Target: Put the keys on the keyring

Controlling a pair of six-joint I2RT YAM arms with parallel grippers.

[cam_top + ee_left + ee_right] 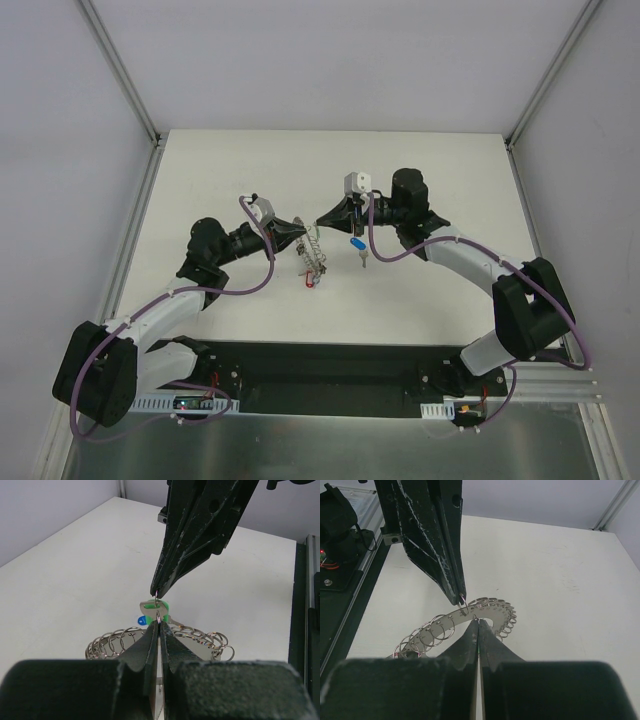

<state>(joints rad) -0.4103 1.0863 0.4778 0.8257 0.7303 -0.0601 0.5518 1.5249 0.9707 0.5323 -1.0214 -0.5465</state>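
Top external view: a white table [240, 170] fills the floor of a booth with pale grey walls [330, 60]. Bare aluminium frame posts [120, 70] rise at the two far corners, and a black base plate [330, 365] runs along the near edge, where my arms are bolted.

My left gripper [303, 229] and right gripper [320, 221] meet tip to tip over the middle of the table. Both sets of fingers are pressed together. A thin wire loop shows right at the tips, but I cannot tell which hand has it pinched.

The keyring [313, 255] runs from those tips back toward my bases, with a red tag [310, 283] at its near end. It hangs in the air. Its rim is crowded with small split rings [114, 641].

The green-tagged key [160, 611] sits just past my left fingertips, between the two grippers. The blue-tagged key [358, 247] lies on the table just to the right of the keyring, under my right wrist.

In each wrist view my own dark fingers [465, 647] block the lower half, and the other gripper comes down from above across the far part of the table.
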